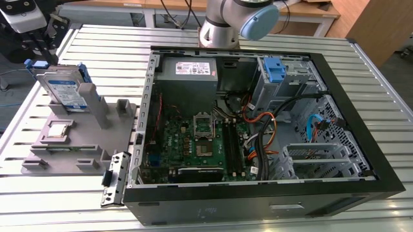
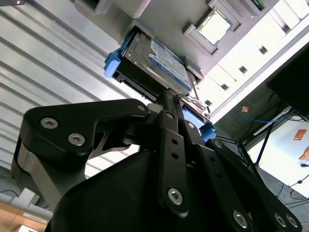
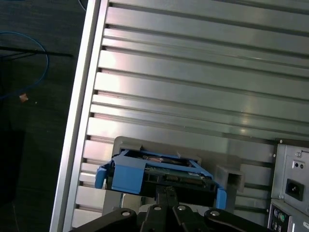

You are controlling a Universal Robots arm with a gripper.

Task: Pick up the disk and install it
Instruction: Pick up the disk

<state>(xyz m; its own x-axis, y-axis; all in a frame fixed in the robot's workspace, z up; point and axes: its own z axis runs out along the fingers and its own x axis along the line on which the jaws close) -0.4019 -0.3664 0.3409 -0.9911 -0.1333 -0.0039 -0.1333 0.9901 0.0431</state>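
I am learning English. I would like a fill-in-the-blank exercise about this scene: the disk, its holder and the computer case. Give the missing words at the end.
1. The disk stands upright in a holder of ____ colour.
2. The plastic rails along the disk's edges are ____.
3. In the exterior view, the disk stands to the ____ of the open computer case.
4. The gripper is nearest to the ____.

Missing words: grey; blue; left; disk.

One flat silver-grey disk with blue rails point(image 1: 65, 92); one open black computer case point(image 1: 258, 205); one grey plastic stand point(image 1: 84, 150); one blue plastic bracket point(image 1: 274, 70).
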